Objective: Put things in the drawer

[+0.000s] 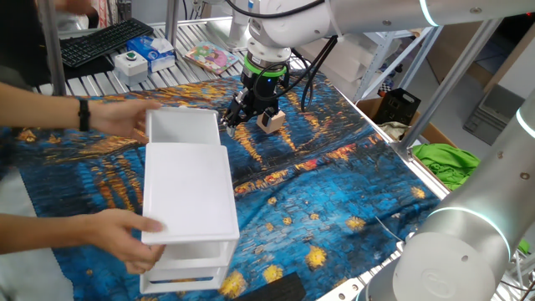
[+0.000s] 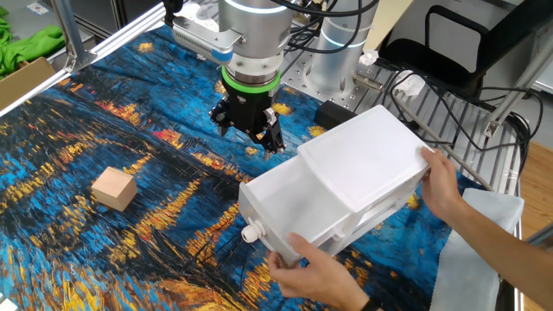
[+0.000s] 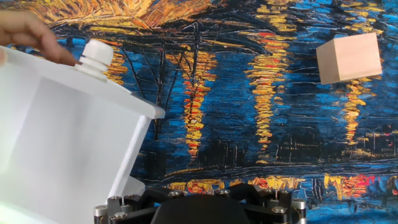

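The gripper [image 2: 249,130] is seen with jaws spread wide and empty, pointed down above the painted cloth [image 2: 78,138]. The wooden cube [image 2: 114,188] lies on the cloth, apart from the gripper. The white cabinet [image 2: 363,177], top drawer [image 2: 281,203] pulled out, is held by two human hands [image 1: 125,117] beside the gripper.

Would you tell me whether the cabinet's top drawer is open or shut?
Open: the top drawer is pulled out from the cabinet, its inside showing and empty.

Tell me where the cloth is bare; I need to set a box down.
Bare painted cloth lies in front of the light-tan wooden cube and between cube and white plastic cabinet. Crowded: around the cabinet, held by a person's hands, beside the open hand.
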Robot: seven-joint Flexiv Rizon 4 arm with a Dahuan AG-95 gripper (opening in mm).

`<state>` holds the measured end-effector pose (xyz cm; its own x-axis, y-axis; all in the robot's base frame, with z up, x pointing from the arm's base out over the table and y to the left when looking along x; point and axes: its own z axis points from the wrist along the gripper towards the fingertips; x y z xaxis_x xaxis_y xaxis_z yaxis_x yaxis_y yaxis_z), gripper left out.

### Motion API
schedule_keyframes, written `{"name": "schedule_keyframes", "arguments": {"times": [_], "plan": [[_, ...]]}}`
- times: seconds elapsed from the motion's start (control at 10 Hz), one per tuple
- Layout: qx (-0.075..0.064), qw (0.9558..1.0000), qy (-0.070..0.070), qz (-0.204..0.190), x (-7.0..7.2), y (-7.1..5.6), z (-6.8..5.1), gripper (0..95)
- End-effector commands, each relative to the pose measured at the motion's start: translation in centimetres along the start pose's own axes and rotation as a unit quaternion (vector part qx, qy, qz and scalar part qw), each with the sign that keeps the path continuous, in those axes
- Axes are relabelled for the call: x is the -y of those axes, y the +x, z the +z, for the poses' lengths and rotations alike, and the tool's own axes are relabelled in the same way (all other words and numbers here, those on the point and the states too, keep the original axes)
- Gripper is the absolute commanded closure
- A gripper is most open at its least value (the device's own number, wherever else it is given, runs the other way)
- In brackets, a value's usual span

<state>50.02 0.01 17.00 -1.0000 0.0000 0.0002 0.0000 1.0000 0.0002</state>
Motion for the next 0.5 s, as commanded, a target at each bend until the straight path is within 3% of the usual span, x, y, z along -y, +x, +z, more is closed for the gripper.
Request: {"name": "schedule_keyframes", "arguments": {"times": [0.1, 0.5], "plan": [[0.06, 0.9931, -0.076, -0.066, 0.01, 0.02, 0.0, 95.0], [0.056, 0.9934, -0.073, -0.068, -0.03, -0.02, 0.13, 95.0]]}}
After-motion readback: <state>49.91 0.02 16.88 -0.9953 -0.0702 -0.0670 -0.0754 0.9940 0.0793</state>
